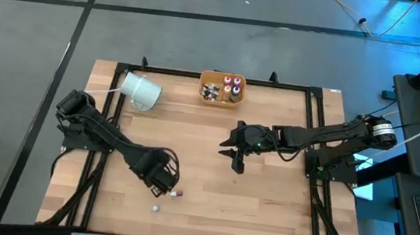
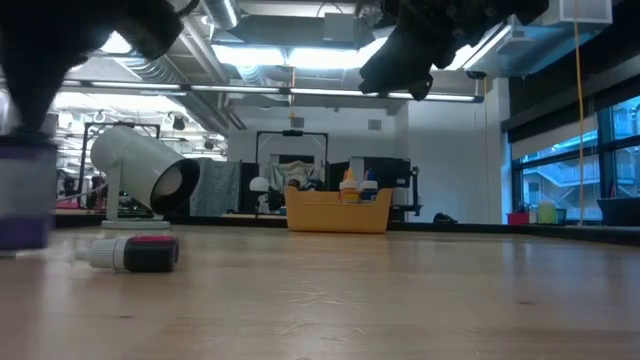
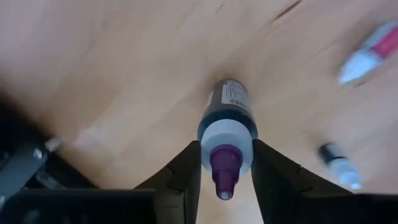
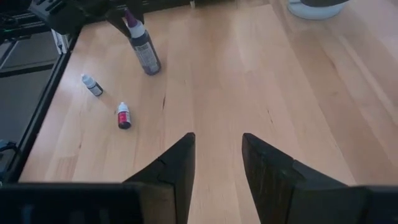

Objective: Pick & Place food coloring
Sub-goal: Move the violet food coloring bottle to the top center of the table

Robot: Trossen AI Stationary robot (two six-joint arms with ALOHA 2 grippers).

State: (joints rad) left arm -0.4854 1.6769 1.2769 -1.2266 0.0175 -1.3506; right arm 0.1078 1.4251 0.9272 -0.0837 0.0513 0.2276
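My left gripper (image 3: 226, 149) is low over the table's near left part (image 1: 163, 177), shut on a dark purple dropper bottle (image 3: 227, 112) with a white collar and a purple tip. Beside it, a red-labelled bottle (image 1: 178, 194) (image 4: 123, 116) lies on its side and a dark, white-capped one (image 1: 155, 206) (image 4: 92, 85) stands upright on the wood. My right gripper (image 1: 236, 148) (image 4: 217, 140) hangs open above the table's middle, touching nothing. More bottles stand in the orange bin (image 1: 222, 87). My left gripper pinches the purple bottle at its white collar (image 3: 227, 138), just below the tip, one finger (image 3: 186, 168) on each side. The fingers come from nearly straight above. The bottle hangs about upright below them (image 4: 144, 53). Whether its base touches the wood, I cannot tell.
A large white cup (image 1: 141, 91) lies on its side at the far left, mouth toward the table's middle. The orange bin sits at the far edge's middle (image 2: 338, 210). A black frame (image 1: 313, 144) borders the wooden top. Bare wood lies between the two grippers.
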